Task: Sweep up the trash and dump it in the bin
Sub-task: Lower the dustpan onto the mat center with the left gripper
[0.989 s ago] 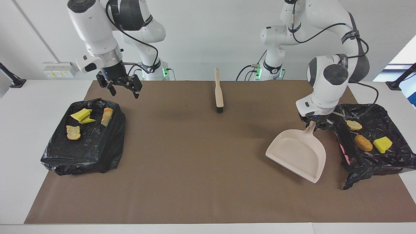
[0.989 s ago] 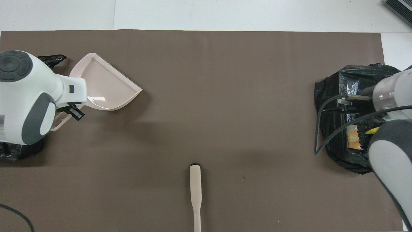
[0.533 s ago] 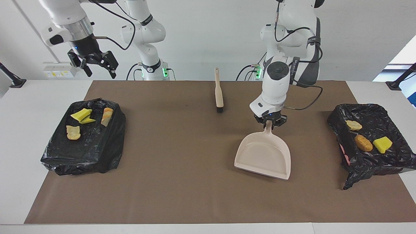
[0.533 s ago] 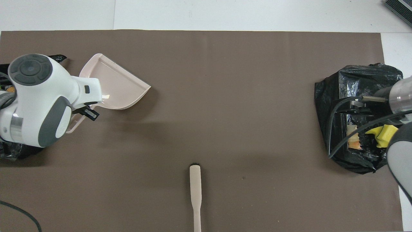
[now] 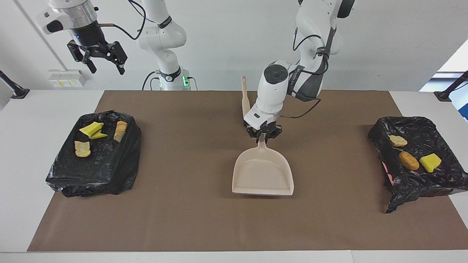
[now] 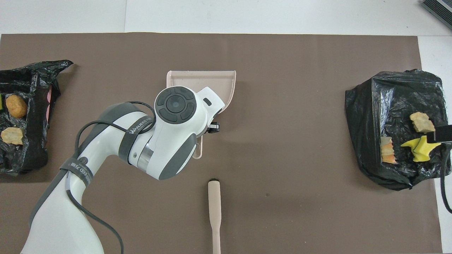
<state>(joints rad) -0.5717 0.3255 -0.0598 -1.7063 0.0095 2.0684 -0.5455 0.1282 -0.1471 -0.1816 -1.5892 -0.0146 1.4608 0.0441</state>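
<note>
Dustpan (image 5: 262, 171) sits mid-table with its handle pinched in my left end effector (image 5: 263, 134), the brush (image 6: 214, 211) lying nearer the robots. Trash (image 5: 409, 160) fills both black-lined bins (image 5: 431, 182), one at each arm's end, and my right end effector (image 5: 98, 58) hangs spread wide and empty above the table edge near its bin.

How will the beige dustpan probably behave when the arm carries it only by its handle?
The dustpan looks like thin moulded plastic, so probably stiff and light. The left tool is shut on the narrow handle alone, so the wide pan could swing or twist. Its smooth surface may slip a little.
</note>
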